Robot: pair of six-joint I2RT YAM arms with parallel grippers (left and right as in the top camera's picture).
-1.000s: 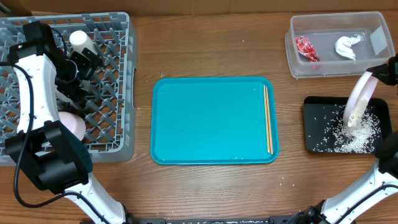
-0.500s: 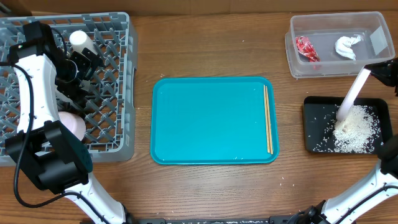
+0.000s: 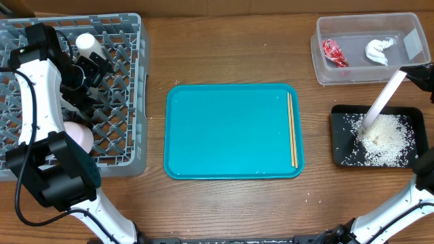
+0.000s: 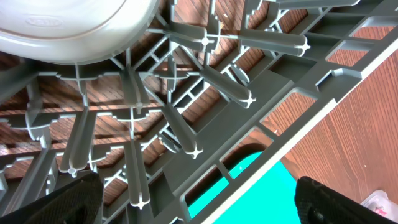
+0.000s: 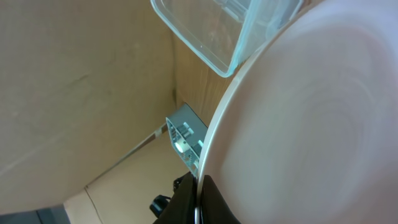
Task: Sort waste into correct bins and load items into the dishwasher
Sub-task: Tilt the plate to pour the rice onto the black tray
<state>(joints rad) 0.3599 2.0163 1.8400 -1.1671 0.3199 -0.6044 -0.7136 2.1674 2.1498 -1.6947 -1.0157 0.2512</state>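
Chopsticks (image 3: 292, 129), two, on teal tray (image 3: 230, 135), one wrapper (image 3: 333, 52), one tissue (image 3: 378, 51) in tub (image 3: 366, 76)

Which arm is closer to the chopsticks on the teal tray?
Right. The right arm is by the black tray, right of the chopsticks, holding a plate. The left arm is far left over the dish rack.

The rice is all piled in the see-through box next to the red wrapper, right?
No. The rice is piled in the black tray, under the tilted plate, not in the see-through box. The overhead view shows it. The red wrapper really is in that box.
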